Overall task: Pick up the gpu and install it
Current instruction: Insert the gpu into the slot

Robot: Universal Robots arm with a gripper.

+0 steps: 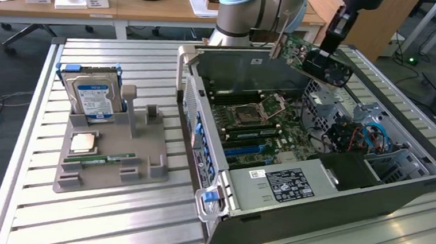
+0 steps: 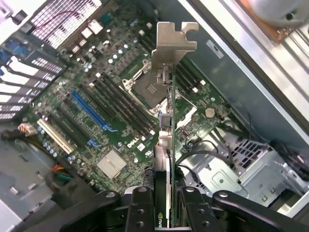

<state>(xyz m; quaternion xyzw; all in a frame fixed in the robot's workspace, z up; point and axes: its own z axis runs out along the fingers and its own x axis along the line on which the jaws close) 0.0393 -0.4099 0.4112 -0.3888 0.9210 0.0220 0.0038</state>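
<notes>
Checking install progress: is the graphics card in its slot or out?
Out. The end effector holds the graphics card tilted above the open computer case, clear of the motherboard.

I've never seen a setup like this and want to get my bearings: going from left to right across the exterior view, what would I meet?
Hard drive standing in its gray holder → open computer case's wall with blue tabs → gpu gripped by the gripper above the case → blue cables inside the case.
</notes>
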